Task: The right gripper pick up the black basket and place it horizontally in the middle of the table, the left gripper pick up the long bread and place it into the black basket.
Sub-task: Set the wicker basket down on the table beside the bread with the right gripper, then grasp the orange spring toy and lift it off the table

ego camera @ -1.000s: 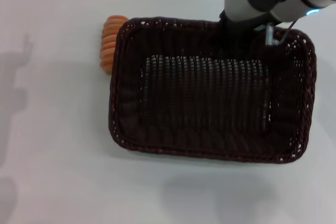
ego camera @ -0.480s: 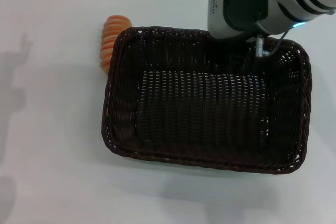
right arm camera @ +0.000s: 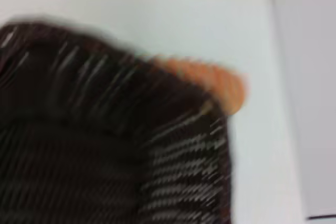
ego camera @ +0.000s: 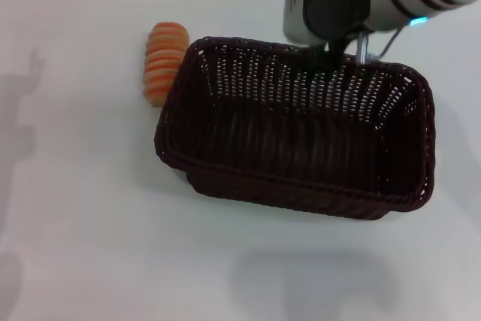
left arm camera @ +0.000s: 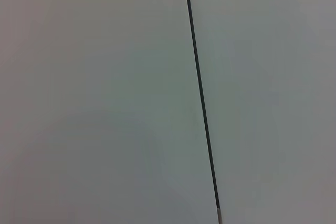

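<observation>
The white surface carries the black basket near its middle, sitting flat on its base. Just beside the basket's far left corner lies the long bread, also visible in the right wrist view. At the far rim, the right pincer is letting go of the basket. The left pincer is out of view.

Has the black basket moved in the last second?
Yes. The black basket has settled flat on the table under the right gripper, its rim still right beside the long bread, which stayed put.
</observation>
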{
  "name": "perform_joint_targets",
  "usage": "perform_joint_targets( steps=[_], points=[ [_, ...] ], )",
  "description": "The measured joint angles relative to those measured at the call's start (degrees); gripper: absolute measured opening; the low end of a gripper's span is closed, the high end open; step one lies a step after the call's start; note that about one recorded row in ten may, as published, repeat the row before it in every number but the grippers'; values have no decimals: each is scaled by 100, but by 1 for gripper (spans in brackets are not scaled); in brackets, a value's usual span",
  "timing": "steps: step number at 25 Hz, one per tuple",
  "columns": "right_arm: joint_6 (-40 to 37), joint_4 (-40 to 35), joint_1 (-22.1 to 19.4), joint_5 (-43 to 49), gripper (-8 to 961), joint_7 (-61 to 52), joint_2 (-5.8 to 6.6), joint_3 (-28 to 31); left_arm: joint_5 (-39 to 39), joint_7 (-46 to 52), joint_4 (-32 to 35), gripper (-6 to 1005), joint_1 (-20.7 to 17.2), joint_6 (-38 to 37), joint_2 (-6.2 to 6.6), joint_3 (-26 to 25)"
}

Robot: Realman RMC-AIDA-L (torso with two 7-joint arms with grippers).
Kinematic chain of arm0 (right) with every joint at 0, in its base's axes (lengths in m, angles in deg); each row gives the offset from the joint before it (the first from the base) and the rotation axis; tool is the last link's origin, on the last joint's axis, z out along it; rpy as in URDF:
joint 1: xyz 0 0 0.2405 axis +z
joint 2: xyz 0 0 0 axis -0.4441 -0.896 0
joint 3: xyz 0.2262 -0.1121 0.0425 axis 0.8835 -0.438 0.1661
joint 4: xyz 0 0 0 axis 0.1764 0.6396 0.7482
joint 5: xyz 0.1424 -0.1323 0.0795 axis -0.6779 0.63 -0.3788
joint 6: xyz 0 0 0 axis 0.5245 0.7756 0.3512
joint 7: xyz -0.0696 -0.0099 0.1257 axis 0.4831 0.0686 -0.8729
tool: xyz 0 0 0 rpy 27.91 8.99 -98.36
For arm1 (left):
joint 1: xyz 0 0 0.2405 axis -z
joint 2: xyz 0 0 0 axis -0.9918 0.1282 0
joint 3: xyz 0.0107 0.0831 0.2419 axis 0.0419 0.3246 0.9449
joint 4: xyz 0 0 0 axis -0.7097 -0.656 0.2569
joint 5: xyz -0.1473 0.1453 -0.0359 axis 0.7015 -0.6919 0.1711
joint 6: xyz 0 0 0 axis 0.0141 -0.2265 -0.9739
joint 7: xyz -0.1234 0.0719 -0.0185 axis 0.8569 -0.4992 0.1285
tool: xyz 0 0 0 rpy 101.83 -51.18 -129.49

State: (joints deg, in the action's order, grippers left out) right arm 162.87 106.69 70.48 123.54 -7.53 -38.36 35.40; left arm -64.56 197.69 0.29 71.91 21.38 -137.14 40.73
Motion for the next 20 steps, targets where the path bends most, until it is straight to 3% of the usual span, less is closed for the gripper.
perform_joint_targets(
  steps=[1, 3, 4, 5, 6, 7, 8, 10, 12, 16, 20],
  points=[
    [0, 0, 0, 0, 530, 0, 0, 0, 0, 0, 0, 829, 0, 0, 0, 0],
    [23, 949, -353, -21, 551, -324, -6, 248, 0, 7, 78, 829, 0, -31, 2, 2],
    [23, 949, -353, -21, 551, -324, -6, 248, 0, 7, 78, 829, 0, -31, 2, 2],
    [-41, 1710, -754, -100, 550, -577, -18, 461, -1, 8, 111, 829, 0, -50, 4, 3],
    [-41, 1710, -754, -100, 550, -577, -18, 461, -1, 8, 111, 829, 0, -50, 4, 3],
    [-213, 2385, -1212, -264, 550, -765, -18, 640, -2, 8, 178, 829, 4, -104, 6, 3],
    [-213, 2385, -1212, -264, 549, -765, -18, 640, -4, 9, 216, 829, 14, -157, 6, 0],
    [-447, 2907, -1731, -506, 549, -904, -19, 830, -6, 10, 311, 829, 53, -328, 8, -37],
    [-736, 3092, -2265, -966, 548, -1088, -14, 1208, -12, 10, 368, 829, 104, -496, 8, -110],
    [-994, 3044, -2728, -1514, 547, -1124, -20, 1641, -19, 11, 490, 829, 168, -705, 8, -193],
    [-2049, 3033, -3521, -2115, 546, -996, -19, 1793, -19, 11, 540, 829, 200, -754, 10, -198]
  ],
)
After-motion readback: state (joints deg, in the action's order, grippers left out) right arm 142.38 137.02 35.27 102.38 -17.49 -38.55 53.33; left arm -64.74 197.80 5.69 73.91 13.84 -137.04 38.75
